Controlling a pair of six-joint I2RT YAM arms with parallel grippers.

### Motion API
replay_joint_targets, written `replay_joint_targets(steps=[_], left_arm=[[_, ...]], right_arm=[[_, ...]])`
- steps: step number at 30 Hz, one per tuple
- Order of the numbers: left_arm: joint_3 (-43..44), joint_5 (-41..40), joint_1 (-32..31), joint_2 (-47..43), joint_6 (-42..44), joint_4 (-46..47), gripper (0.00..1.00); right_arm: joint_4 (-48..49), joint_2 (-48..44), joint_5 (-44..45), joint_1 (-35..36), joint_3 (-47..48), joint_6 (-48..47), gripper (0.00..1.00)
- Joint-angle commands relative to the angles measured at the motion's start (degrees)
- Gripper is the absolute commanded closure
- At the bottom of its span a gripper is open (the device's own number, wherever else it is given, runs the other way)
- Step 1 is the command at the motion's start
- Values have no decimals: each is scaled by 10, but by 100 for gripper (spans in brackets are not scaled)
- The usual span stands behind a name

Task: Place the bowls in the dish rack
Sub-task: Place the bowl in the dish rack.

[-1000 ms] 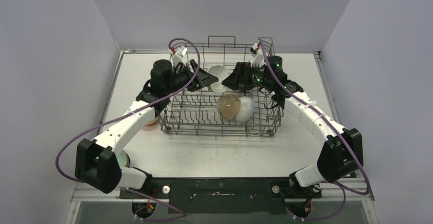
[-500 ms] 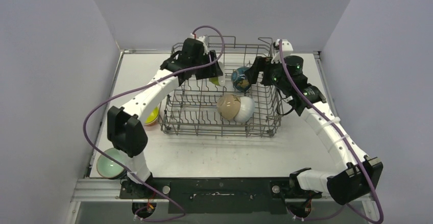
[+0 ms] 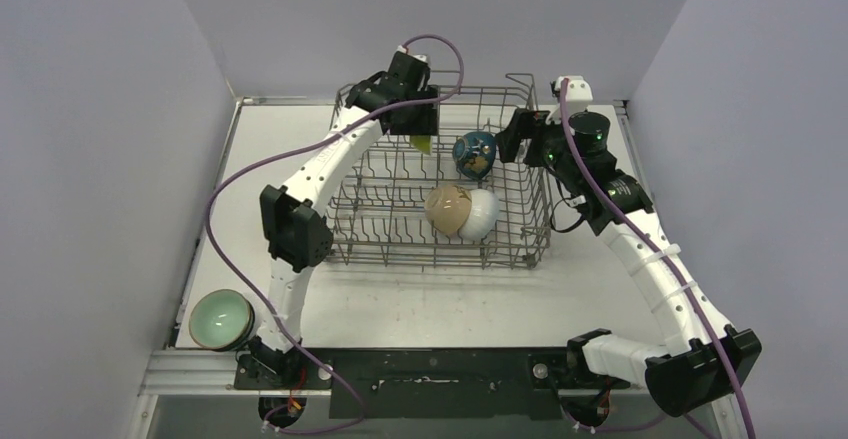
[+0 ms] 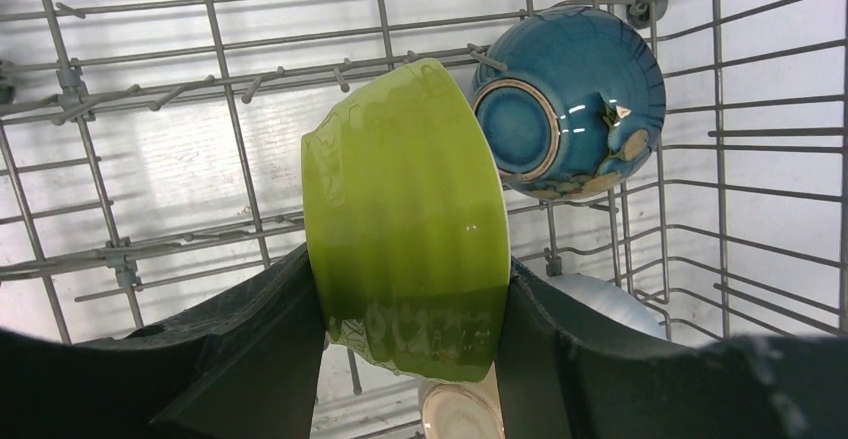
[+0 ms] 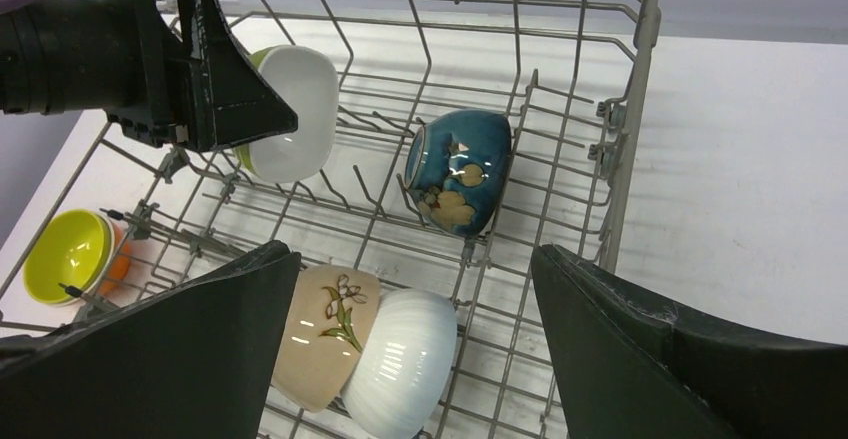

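- Your left gripper [image 4: 408, 304] is clamping the glossy lime-green round bowl [image 4: 400, 209], just left of the dark-blue glazed bowl [image 4: 570, 99] at upper right.
- Your right gripper [image 5: 405, 264] is hovering spread, empty.

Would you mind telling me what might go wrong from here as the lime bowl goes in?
The left gripper holds the lime bowl by its sides, tilted, close beside the blue bowl propped among the dish rack tines; lowering it could knock that bowl over. The open right gripper hovers nearby, so the arms might clash.
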Motion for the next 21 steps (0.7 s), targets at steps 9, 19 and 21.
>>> replay_joint_targets(steps=[9, 19, 21], left_arm=[[61, -13, -5, 64, 14, -13, 100], [94, -61, -5, 105, -13, -16, 100], [88, -86, -9, 97, -15, -11, 100]], right_arm=[[-3, -1, 7, -9, 9, -21, 10], [-6, 4, 7, -10, 10, -27, 10], [-7, 5, 5, -11, 9, -29, 10]])
